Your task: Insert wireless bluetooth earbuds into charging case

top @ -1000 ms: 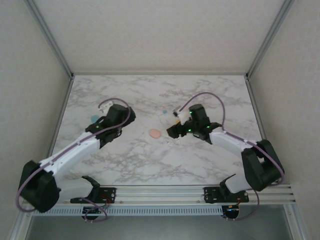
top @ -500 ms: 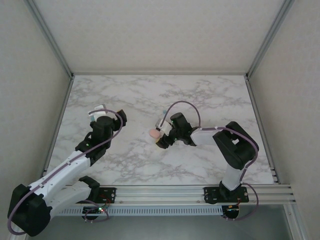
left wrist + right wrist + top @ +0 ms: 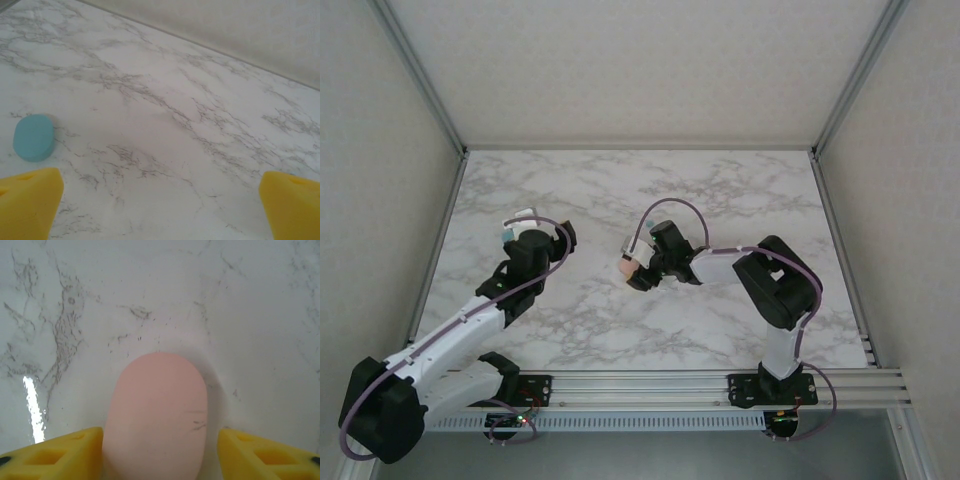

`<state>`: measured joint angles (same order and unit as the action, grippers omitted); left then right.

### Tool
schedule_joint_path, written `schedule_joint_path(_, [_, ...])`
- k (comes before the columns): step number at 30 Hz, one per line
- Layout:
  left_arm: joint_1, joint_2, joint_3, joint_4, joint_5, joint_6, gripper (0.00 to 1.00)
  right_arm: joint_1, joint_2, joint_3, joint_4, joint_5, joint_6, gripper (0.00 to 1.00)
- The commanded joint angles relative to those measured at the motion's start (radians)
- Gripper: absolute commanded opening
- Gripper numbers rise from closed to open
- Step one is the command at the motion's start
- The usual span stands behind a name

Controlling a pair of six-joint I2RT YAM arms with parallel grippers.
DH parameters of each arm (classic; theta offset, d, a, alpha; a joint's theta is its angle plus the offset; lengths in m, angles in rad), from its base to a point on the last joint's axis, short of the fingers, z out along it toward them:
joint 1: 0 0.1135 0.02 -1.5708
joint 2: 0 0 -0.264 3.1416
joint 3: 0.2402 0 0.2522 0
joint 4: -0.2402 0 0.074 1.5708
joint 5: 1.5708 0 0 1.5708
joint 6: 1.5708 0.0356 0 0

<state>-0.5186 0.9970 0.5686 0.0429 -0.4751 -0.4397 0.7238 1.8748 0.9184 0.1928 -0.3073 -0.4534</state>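
A closed pink charging case lies flat on the marble table, seen as a small pink blob in the top view. My right gripper straddles it low over the table. Its left finger rests against the case's side, and its right finger stands a narrow gap away. My left gripper hovers wide open over bare marble at the table's left, holding nothing. A teal charging case lies just ahead of its left finger. The earbuds are hidden.
White walls close the table in at the left, back and right. The aluminium rail with both arm bases runs along the near edge. The right arm is folded back across the table's right half.
My right arm swung left and came down over the pink case, and its jaws have narrowed around it. The left arm turned slightly near the teal case, jaws still wide.
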Motion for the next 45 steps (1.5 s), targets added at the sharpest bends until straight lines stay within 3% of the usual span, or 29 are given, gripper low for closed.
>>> schedule_joint_path(1, [0.012, 0.004, 0.040, -0.002, 0.020, 0.022, 1.00, 0.006, 0.021, 0.021, -0.041, -0.005, -0.031, 0.58])
schedule_joint_path(12, [0.015, 0.015, 0.061, -0.031, 0.042, 0.028, 1.00, 0.006, 0.051, 0.057, -0.036, -0.026, -0.011, 0.41])
schedule_joint_path(14, [0.017, 0.014, 0.060, -0.024, 0.062, 0.038, 1.00, 0.006, 0.034, 0.053, -0.033, -0.047, -0.008, 0.35])
schedule_joint_path(19, [0.025, -0.005, 0.050, 0.033, 0.146, 0.130, 1.00, -0.003, -0.067, 0.047, -0.076, -0.133, -0.017, 0.33])
schedule_joint_path(24, [0.042, -0.011, 0.051, 0.122, 0.410, 0.367, 1.00, -0.081, -0.207, 0.067, -0.171, -0.333, -0.010, 0.32])
schedule_joint_path(29, [0.048, 0.003, 0.145, 0.014, 0.708, 0.579, 0.95, -0.173, -0.305, 0.175, -0.411, -0.556, -0.091, 0.33])
schedule_joint_path(33, [0.071, 0.021, 0.208, -0.008, 0.953, 0.632, 0.90, -0.238, -0.338, 0.275, -0.595, -0.697, -0.180, 0.33])
schedule_joint_path(38, [0.100, 0.096, 0.323, -0.129, 1.266, 0.721, 0.88, -0.277, -0.357, 0.354, -0.717, -0.758, -0.265, 0.33])
schedule_joint_path(45, [0.099, 0.199, 0.413, -0.224, 1.370, 0.846, 0.79, -0.276, -0.398, 0.354, -0.688, -0.754, -0.279, 0.34])
